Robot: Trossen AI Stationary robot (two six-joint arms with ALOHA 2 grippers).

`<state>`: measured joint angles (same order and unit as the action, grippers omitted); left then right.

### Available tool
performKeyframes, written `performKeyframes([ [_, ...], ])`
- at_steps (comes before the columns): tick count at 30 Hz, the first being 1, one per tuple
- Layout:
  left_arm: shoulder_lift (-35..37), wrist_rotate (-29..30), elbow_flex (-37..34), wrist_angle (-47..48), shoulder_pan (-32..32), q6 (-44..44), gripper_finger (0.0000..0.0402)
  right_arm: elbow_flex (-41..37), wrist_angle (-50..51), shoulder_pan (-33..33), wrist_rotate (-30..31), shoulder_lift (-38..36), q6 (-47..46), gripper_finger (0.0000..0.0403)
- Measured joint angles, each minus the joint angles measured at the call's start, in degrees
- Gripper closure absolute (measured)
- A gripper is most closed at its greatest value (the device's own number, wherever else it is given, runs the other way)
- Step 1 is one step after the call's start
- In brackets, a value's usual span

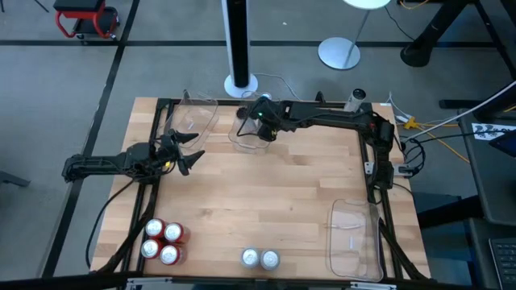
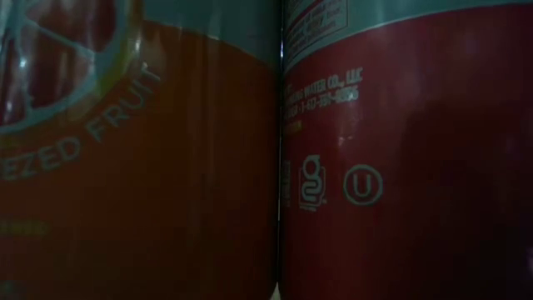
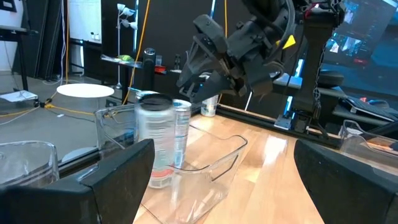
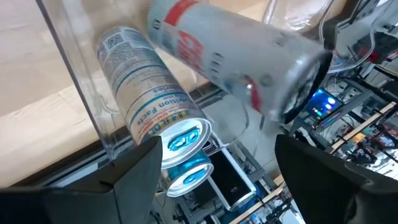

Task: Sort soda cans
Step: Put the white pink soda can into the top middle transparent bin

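soda cans point(image 1: 162, 240) wait at the table's point(image 1: 258, 193) near edge; right gripper point(image 1: 260, 122) holds one over a far-edge bin point(image 1: 246, 137); left gripper point(image 1: 187, 151) open.

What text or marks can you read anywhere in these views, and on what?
"EZED FRUIT", cut off at the picture's edge: on the left red can in the low view.
"WATER CO., LLC": on the right red can, faint; a circled "U" mark sits below it.
"Fact", likely the nutrition panel: on the teal-topped can in the clear bin.
The blurred can, the QR code and other small print: unreadable.
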<state>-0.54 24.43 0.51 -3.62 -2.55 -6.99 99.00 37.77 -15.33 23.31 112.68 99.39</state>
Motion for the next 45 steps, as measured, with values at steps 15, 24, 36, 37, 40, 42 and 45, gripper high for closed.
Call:
performKeyframes([
  [15, 0.00, 0.00, 0.00, 0.00, 0.00, 0.09, 0.0027, 0.00, -0.21, -0.02, -0.40, 0.00, -1.67, 0.0093],
  [24, 0.02, 0.00, 0.00, 0.02, -0.02, 0.09, 0.0027, 0.00, -0.13, -0.01, -0.40, 0.00, -3.04, 0.0093],
  [36, 0.01, -0.02, 0.00, 0.02, -0.01, -0.02, 0.0027, -0.04, 8.50, 1.55, -0.94, -5.57, -9.88, 0.0093],
  [37, 0.00, -0.02, 0.00, 0.02, -0.01, -0.04, 0.0027, -0.04, 9.81, 1.71, -1.09, -6.52, -11.07, 0.0093],
  [40, 0.00, -0.04, 0.01, 0.02, -0.02, -0.09, 0.0027, -0.04, 14.39, 2.35, -1.45, -9.53, -14.79, 0.0093],
  [42, 0.02, -0.04, 0.00, 0.01, 0.01, -0.21, 0.0027, -0.04, 17.90, 2.43, -1.47, -11.45, -17.34, 0.0093],
  [45, 0.02, -0.15, 0.00, 0.02, -0.01, -0.39, 0.0027, -0.04, 22.95, 2.58, -0.79, -14.05, -21.59, 0.0093],
])
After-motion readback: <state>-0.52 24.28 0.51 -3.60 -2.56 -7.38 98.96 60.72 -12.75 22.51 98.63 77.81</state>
